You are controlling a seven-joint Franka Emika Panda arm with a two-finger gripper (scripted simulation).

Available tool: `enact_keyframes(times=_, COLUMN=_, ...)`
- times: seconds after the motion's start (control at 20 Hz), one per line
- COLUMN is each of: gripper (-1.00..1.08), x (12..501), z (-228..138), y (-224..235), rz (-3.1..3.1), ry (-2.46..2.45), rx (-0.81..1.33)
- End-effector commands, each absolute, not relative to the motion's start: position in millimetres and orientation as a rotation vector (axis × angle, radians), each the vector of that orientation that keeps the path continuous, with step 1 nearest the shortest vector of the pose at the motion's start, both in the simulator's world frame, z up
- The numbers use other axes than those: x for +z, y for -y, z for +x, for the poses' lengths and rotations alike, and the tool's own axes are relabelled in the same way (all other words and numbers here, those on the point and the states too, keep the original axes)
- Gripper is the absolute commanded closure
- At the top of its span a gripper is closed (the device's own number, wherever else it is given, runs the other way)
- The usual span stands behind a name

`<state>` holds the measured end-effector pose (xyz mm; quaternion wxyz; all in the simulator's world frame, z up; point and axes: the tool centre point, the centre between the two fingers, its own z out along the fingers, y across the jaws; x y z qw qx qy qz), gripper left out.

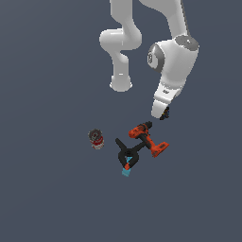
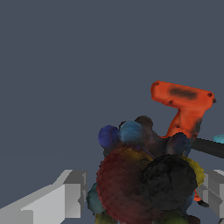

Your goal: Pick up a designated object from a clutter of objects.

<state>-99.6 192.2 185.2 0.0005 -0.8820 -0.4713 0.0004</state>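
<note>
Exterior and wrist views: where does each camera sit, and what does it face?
Exterior view: high off the arm, looking down on the drill, clamp, can; white arm shows.
Wrist view: on the wrist, facing the dark speckled item close between the claw fingers.
Shared: drill, speckled item.

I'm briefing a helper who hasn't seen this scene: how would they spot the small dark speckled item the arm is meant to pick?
Start at the white robot arm and follow it down to its tool. The dark speckled lump sits right there between the tool's fingers, just above the orange-and-black drill. Unlike the drill, the black clamp with an orange tip and the red-grey can, it is a knobbly cluster of dark, blue, yellow and reddish balls.
</note>
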Motion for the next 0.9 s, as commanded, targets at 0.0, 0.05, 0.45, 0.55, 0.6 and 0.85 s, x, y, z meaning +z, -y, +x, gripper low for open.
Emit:
enact_keyframes(times=0.0, gripper=1.08, x=210.8, z=-101.3, y=-190.4, rz=-2.768, ry=1.48, rx=-0.001)
enact_keyframes(times=0.05, gripper=1.08, x=220.6, z=-101.8, y=-189.5, rz=-2.767, ry=1.48, rx=-0.001)
enact_keyframes(times=0.45, gripper=1.08, x=297.5, z=-104.7, y=-182.6, rz=-2.767, ry=1.48, rx=-0.001)
enact_keyframes(times=0.55, gripper=1.08, x=315.2, z=-105.0, y=-180.8, rz=-2.768, ry=1.48, rx=-0.001)
enact_keyframes(times=0.6, gripper=1.08, x=323.5, z=-105.2, y=-180.0, rz=-2.768, ry=1.48, rx=-0.001)
enact_keyframes(times=0.85, gripper=1.08, x=357.4, z=-105.1, y=-176.7, rz=-2.77, ry=1.479, rx=-0.001)
